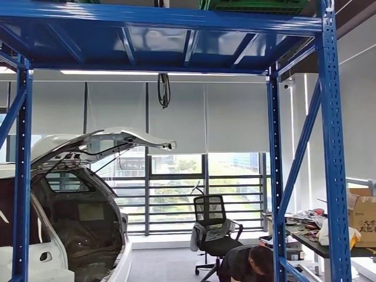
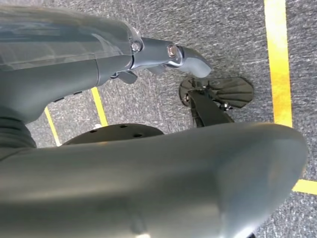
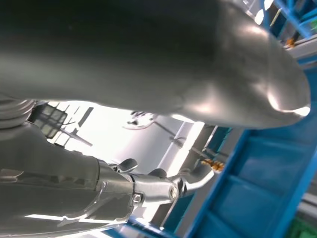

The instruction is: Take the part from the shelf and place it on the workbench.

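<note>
The part cannot be made out. A green object [image 1: 255, 4] is glimpsed at the upper right of the head view, above the top deck of the blue shelf [image 1: 330, 147]; whether it is the part cannot be told.

The left hand [image 2: 160, 163] is seen over grey floor and yellow lines [image 2: 278, 59], with fingers extended and nothing held, judged to hang idle.

The right hand [image 3: 157, 89] is seen spread and empty against the blue framing, apparently raised for a reach.

A cluttered bench [image 1: 319, 238] lies at lower right, with a crouching person [image 1: 246, 264] beside it.

Blue steel shelf [image 1: 330, 147], green tray [image 1: 257, 4] on top.
</note>
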